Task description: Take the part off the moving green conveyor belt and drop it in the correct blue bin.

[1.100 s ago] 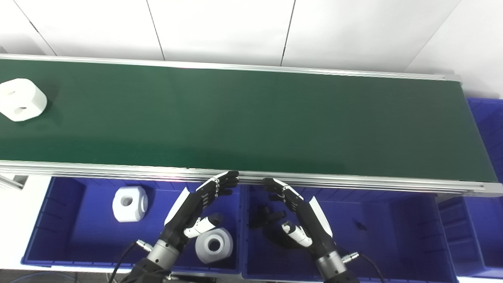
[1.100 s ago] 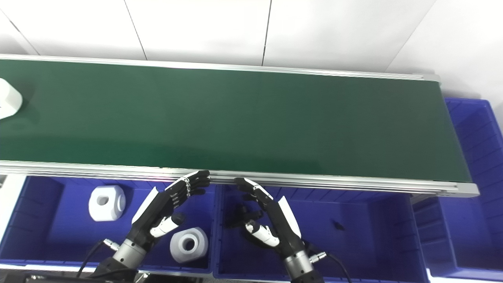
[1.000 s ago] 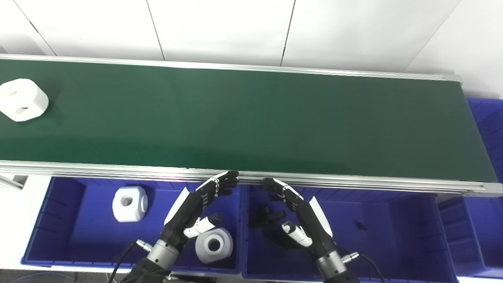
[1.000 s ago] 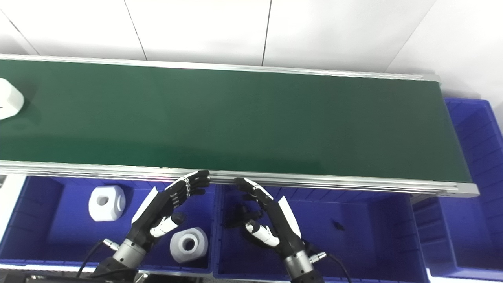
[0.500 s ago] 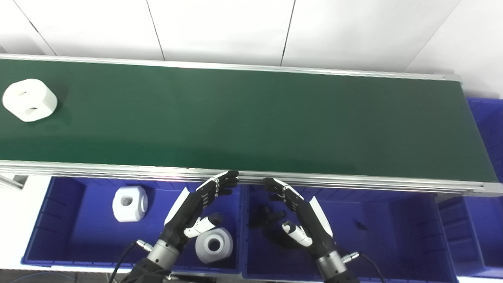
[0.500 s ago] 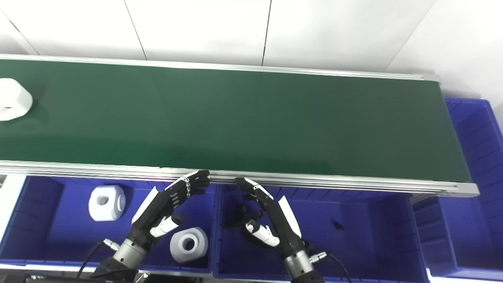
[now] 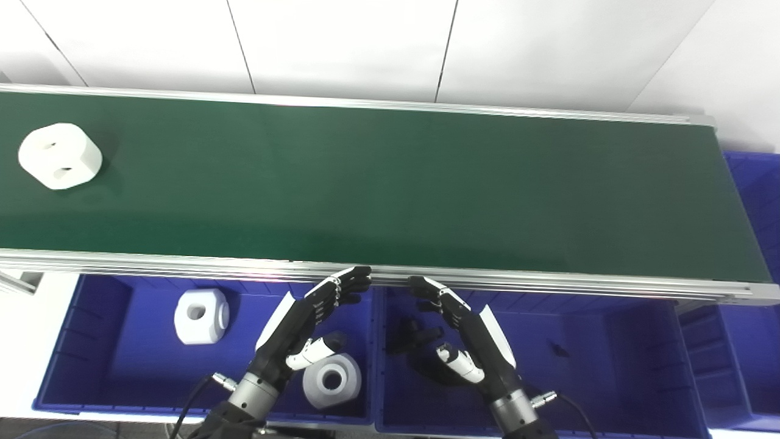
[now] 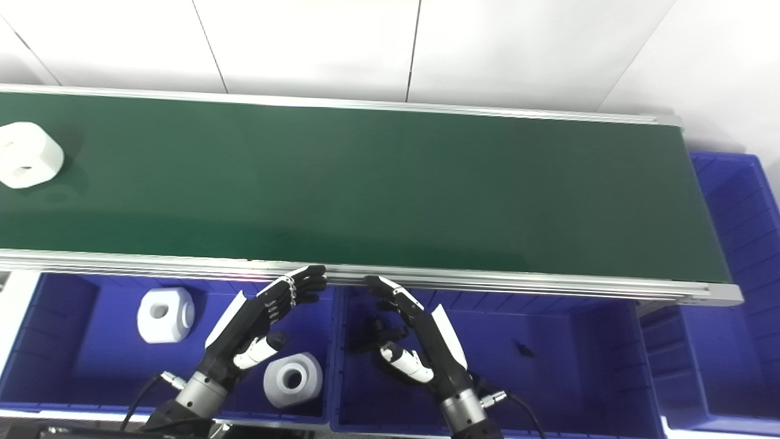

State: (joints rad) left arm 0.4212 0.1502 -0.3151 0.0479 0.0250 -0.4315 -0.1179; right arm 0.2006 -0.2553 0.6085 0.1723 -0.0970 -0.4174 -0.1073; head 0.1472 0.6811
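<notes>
A white blocky part (image 7: 60, 156) with two holes lies on the green conveyor belt (image 7: 390, 189) at its far left. It also shows in the right eye view (image 8: 29, 163). My left hand (image 7: 304, 326) is open and empty, above the left blue bin (image 7: 91, 384), its fingertips at the belt's near rail. My right hand (image 7: 466, 332) is open and empty above the middle blue bin (image 7: 640, 366). Both hands are far to the right of the part.
Two white parts (image 7: 201, 315) (image 7: 332, 380) lie in the left bin. A dark part (image 7: 420, 335) and a small black piece (image 7: 557, 349) lie in the middle bin. Another blue bin (image 7: 752, 201) stands at the belt's right end. A white wall is behind.
The white part has ridden the belt to the right. Both hands have stayed where they were.
</notes>
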